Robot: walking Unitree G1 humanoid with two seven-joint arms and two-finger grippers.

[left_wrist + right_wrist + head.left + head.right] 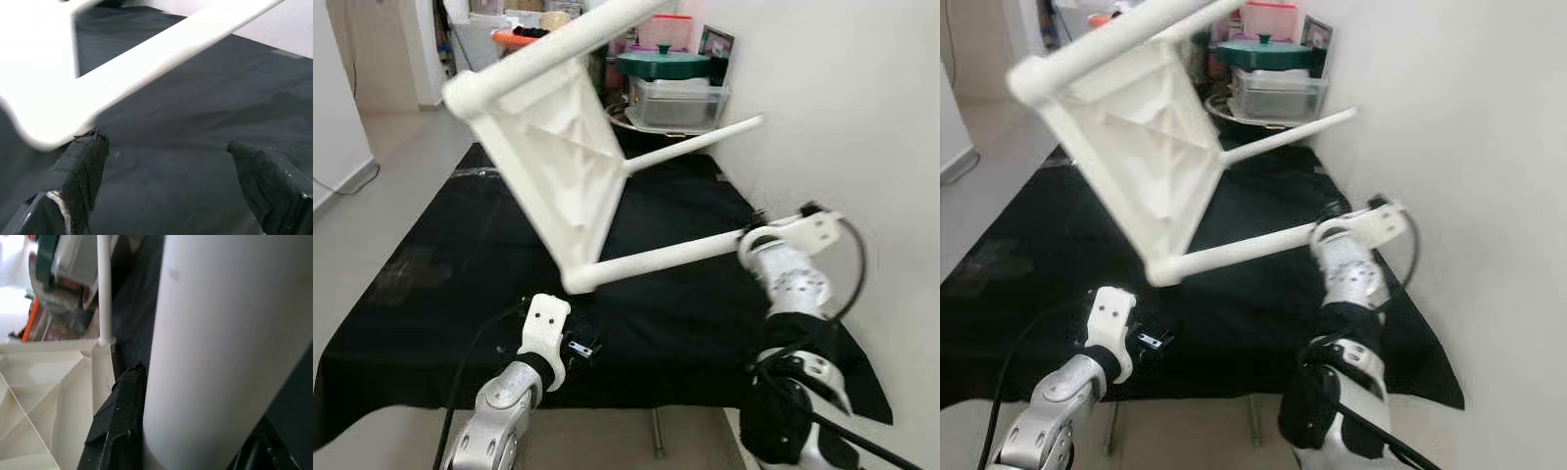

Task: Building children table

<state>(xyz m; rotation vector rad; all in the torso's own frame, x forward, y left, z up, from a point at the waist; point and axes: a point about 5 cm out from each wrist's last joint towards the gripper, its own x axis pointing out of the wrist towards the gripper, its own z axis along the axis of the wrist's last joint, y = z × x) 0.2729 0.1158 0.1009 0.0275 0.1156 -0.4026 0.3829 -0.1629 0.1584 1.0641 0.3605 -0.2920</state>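
A white plastic children's table [553,157] hangs tilted in the air above the black-covered work surface [440,274], its ribbed underside towards me. All four of its round legs show. My right gripper [749,240] is shut on the end of the lowest leg [666,257]; the right wrist view has that leg [220,342] thick between the black fingers [117,421]. My left gripper [171,166] is open, low over the cloth near the front edge, just under the table's lower corner [44,122], with nothing between its fingers.
A white wall [862,117] runs close along the right side. At the back stand a clear box with a green-lidded pot [671,88] and other clutter. Bare floor [372,196] lies to the left of the cloth.
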